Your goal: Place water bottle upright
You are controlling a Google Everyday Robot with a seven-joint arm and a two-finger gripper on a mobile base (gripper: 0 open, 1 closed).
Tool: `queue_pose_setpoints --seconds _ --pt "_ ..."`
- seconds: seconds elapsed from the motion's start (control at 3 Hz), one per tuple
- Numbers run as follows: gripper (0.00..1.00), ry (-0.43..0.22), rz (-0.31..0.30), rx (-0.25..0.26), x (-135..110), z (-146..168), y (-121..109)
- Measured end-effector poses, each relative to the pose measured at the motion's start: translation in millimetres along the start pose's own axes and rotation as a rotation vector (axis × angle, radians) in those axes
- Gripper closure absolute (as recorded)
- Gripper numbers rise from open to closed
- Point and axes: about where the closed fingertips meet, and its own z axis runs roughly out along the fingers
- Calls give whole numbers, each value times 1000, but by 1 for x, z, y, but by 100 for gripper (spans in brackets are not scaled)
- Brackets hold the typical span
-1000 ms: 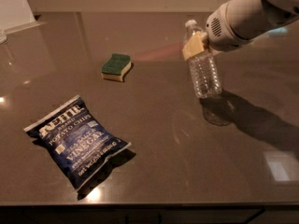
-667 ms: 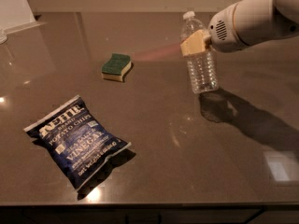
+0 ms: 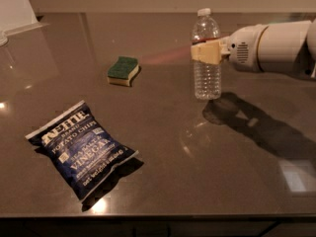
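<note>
The water bottle (image 3: 207, 80) is a clear ribbed plastic bottle with a white cap (image 3: 204, 12) and a thin reddish band near the neck. It is held upright over the dark countertop (image 3: 197, 177), right of centre. My gripper (image 3: 206, 52) reaches in from the right on a white arm (image 3: 276, 46). Its beige fingers (image 3: 202, 52) are shut around the bottle's upper body, just below the band. The bottle's base sits just above the surface.
A green and yellow sponge (image 3: 123, 70) lies to the left of the bottle. A dark blue chips bag (image 3: 81, 147) lies flat at the front left. The counter's front edge runs along the bottom.
The bottle has gone from tilted to upright in my gripper. The arm has swung to a more level pose.
</note>
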Motion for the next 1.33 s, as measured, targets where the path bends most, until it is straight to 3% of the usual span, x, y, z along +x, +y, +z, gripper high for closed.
queue_pose_setpoints --seconds 0.33,0.67,1.33 --pt "100 -106 -21 -25 10 -10 -11" --pt "100 -189 -124 -46 22 -26 -18" --pt "100 -284 -474 -46 29 -41 -7"
